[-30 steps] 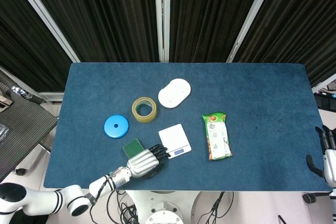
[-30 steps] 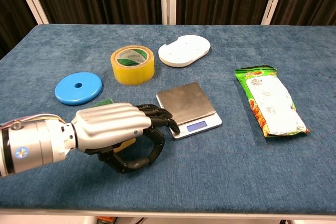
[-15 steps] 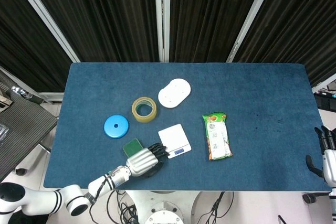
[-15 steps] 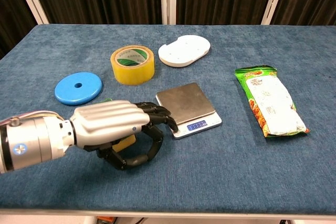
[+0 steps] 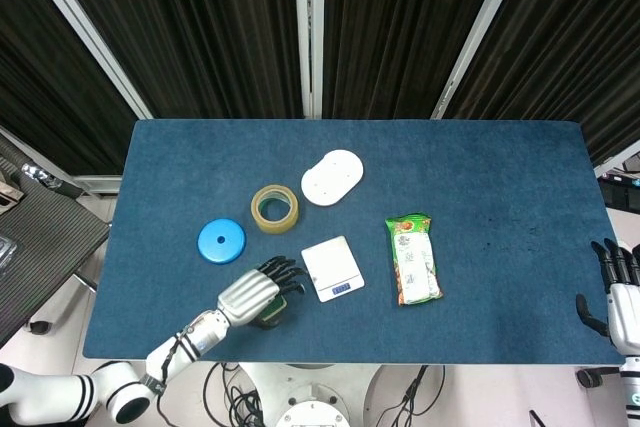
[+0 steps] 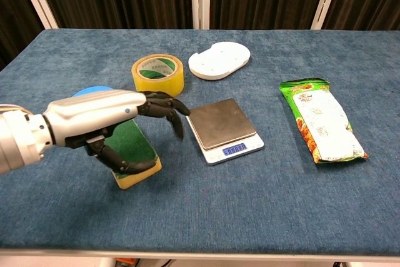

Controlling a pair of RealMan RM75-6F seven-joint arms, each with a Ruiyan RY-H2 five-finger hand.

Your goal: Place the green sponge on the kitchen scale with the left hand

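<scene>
We note the desk (image 6: 281, 217) carries matt, napped blue cloth. The white plastic kitchen scale (image 6: 224, 130) has a brushed metal plate; the green snack packet (image 6: 322, 126) looks glossy; the green-topped sponge (image 6: 133, 149) looks coarse.

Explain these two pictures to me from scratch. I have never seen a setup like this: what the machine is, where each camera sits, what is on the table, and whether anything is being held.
This is a robot with two arms, each ending in a mechanical hand. The head view looks down from above; the chest view looks across the blue table from lower down.

On the table lie a blue disc, a roll of yellow tape, a white plate, a small kitchen scale and a green snack packet.

The left hand is open over a green sponge with a yellow underside, beside the scale, not on it. The right hand shows only at the head view's edge, holding nothing.
</scene>
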